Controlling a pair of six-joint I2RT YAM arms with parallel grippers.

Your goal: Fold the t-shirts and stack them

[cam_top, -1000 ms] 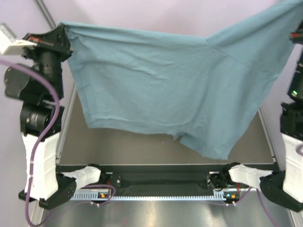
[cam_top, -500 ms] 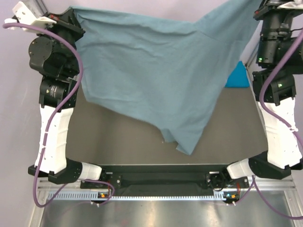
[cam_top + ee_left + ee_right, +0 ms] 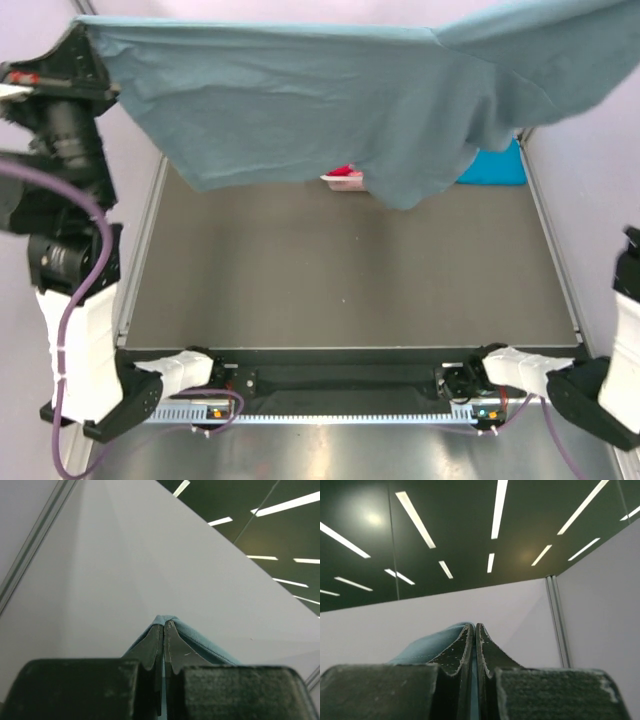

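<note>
The large dusty grey-blue t-shirt (image 3: 320, 100) hangs stretched high above the table, across the top of the top view. My left gripper (image 3: 85, 35) is shut on its left corner, with the cloth edge (image 3: 200, 640) wrapped over the fingertips. My right gripper (image 3: 475, 626) is shut on the other end of the shirt (image 3: 430, 642) and is out of the top view at the upper right. A bright turquoise shirt (image 3: 495, 165) lies at the table's far right. A red and pink bit of cloth (image 3: 345, 176) shows under the hanging hem.
The dark table top (image 3: 350, 270) has metal rails along the left (image 3: 143, 240) and right (image 3: 553, 240) sides. Both wrist cameras point up at the lilac wall and ceiling lights. The arm bases (image 3: 350, 385) sit at the near edge.
Both arms have lifted the grey-blue shirt higher and pulled it wider; its hanging lower edge rose off the near table, uncovering the turquoise and red cloth behind. The right gripper left the top view.
</note>
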